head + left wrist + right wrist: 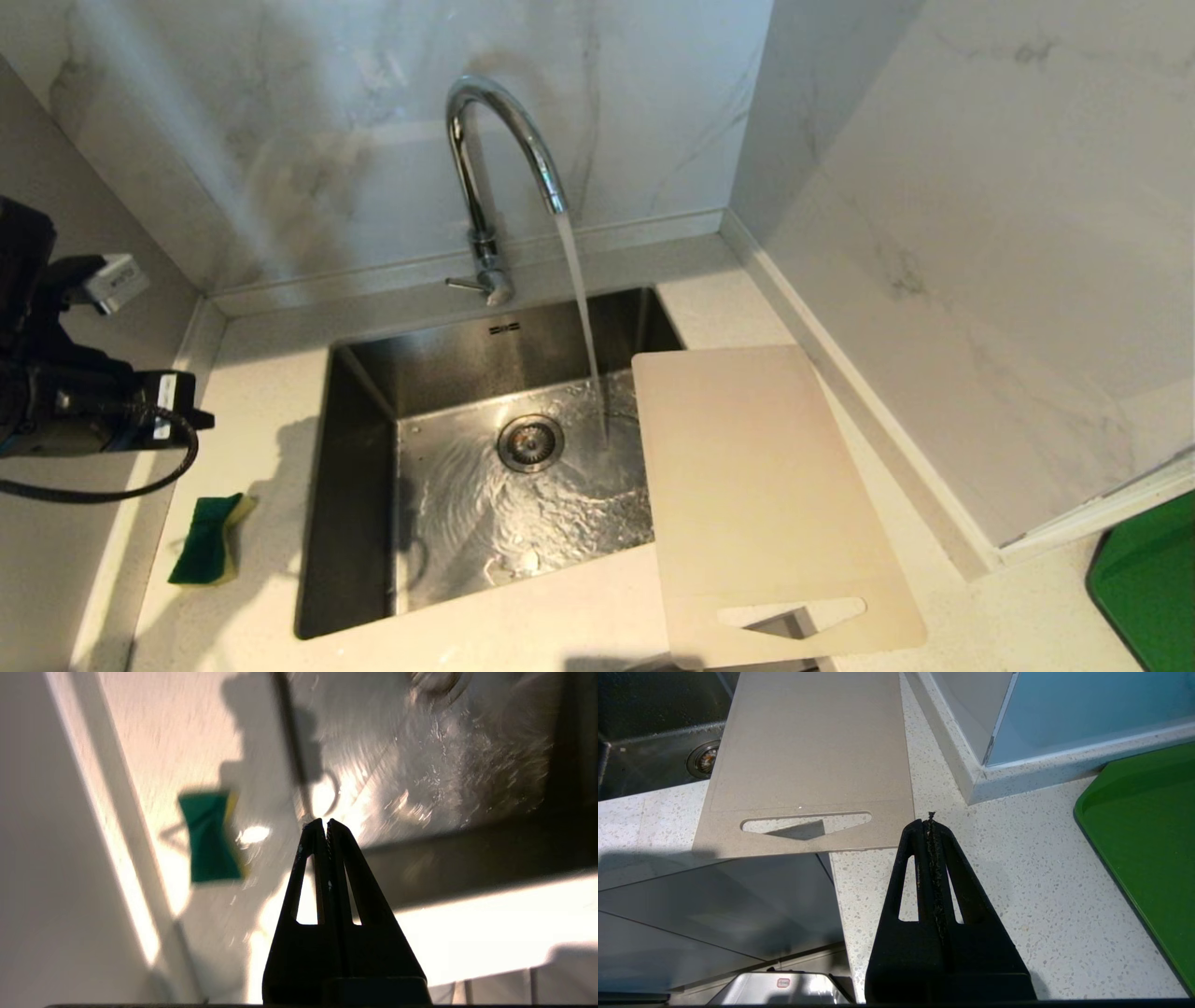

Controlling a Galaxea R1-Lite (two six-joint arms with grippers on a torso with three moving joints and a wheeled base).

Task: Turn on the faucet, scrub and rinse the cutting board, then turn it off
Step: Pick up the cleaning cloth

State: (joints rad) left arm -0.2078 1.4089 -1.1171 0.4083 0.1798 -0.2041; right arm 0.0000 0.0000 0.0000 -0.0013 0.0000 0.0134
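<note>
Left gripper [325, 823]: jaws pressed tip to tip, nothing between them, poised above the counter at the sink's left edge. In the head view only the arm's dark body at the far left, well apart from the tap. Right gripper [930, 822]: jaws likewise closed and empty, parked over the speckled counter [1008, 868] just beside the near short end of the cutting board [756, 485].

Outward from there: green-and-yellow sponge [210, 539] flat on the counter left of the sink, untouched. Faucet [495, 177] at the back rim, water streaming from the spout. Cutting board flat on the right counter, one long edge jutting over the basin, slot handle toward the near edge, stream landing just beside its far corner and not on it.

Likely risks: closed jaws arriving at the sponge and merely nudging it along the counter or into the basin, for want of opening first. A careless push tipping the overhanging board into the sink. Splash off the basin floor wetting the counter while the tap runs unused.

Containers: steel sink [359, 467] holding a thin sheet of swirling water around the drain [529, 442], nothing else certain inside. Green tray [1153, 579] at the far right, contents out of view.
</note>
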